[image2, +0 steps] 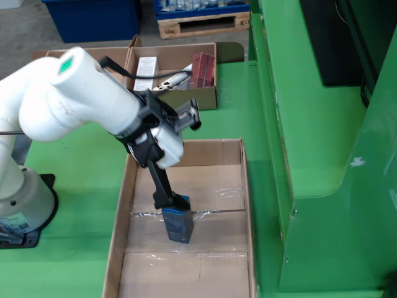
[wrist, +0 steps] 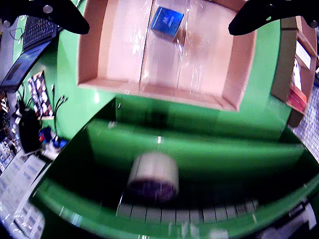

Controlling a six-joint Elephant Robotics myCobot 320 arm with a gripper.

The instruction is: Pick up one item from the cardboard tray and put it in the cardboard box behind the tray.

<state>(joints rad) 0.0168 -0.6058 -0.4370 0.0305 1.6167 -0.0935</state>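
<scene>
A small blue box (wrist: 167,21) lies on the taped floor of the cardboard tray (wrist: 149,92). In the wrist view it sits between my two black fingers (wrist: 60,15), which stand wide apart at the top corners. My gripper (wrist: 158,29) is open. In the fixed view the gripper (image2: 173,202) is still well above the tray (image2: 121,205) and only overlaps the top end of the blue box (image2: 178,225). The fingers do not touch it. The cardboard box (image2: 211,99) stands behind the tray.
The cardboard box holds a red packet (image2: 203,69), a white card (image2: 146,71) and a small tool. A green machine frame (image2: 310,143) rises right of the tray. In the blurred wrist view a pale roll (wrist: 153,177) sits on a green ledge.
</scene>
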